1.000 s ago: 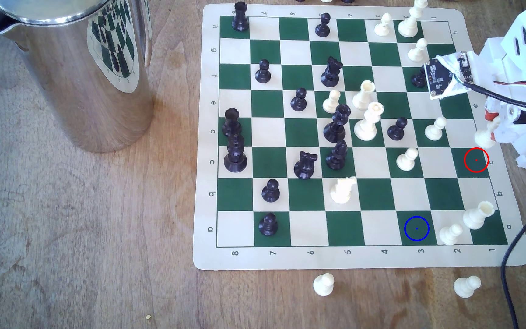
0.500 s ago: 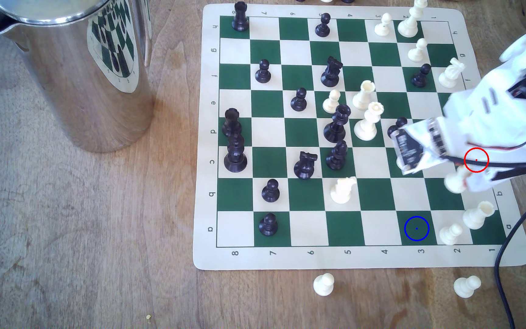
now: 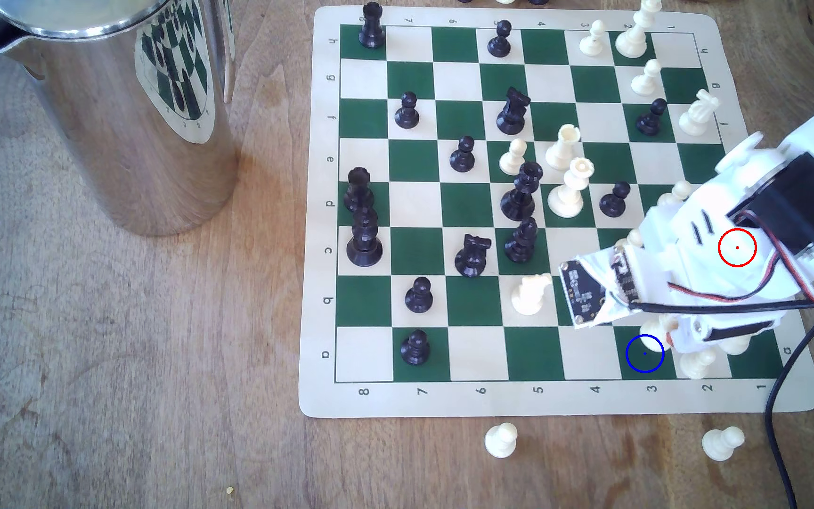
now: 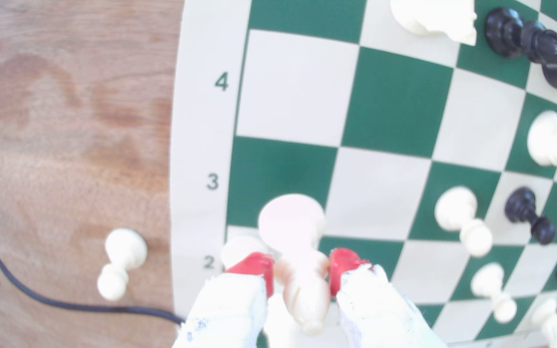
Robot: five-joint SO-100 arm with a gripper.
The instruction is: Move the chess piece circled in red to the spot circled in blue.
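My gripper (image 3: 665, 336) is shut on the cream-white chess piece (image 3: 653, 329), a bishop, which sits at the upper right rim of the blue-ringed spot (image 3: 645, 353) in the exterior view. In the wrist view the red pads (image 4: 257, 264) clamp the bishop's slim body. The gripper (image 4: 302, 267) holds the bishop (image 4: 291, 217) with its round base over the edge of the green square (image 4: 280, 170) beside the numeral 3. I cannot tell whether the base touches the board. The red ring (image 3: 737, 247) lies over my arm.
A white pawn (image 3: 696, 364) stands on the square right of the spot in the exterior view, under my wrist. A white knight (image 3: 530, 293) stands nearby. Two loose pawns (image 3: 500, 440) (image 3: 722, 443) and a black cable (image 3: 782, 440) lie off the board. A steel jug (image 3: 116, 107) stands at the left.
My arm has swung from beside the red-ringed square at the board's right edge down and left to the blue ring, with the bishop held in it throughout.
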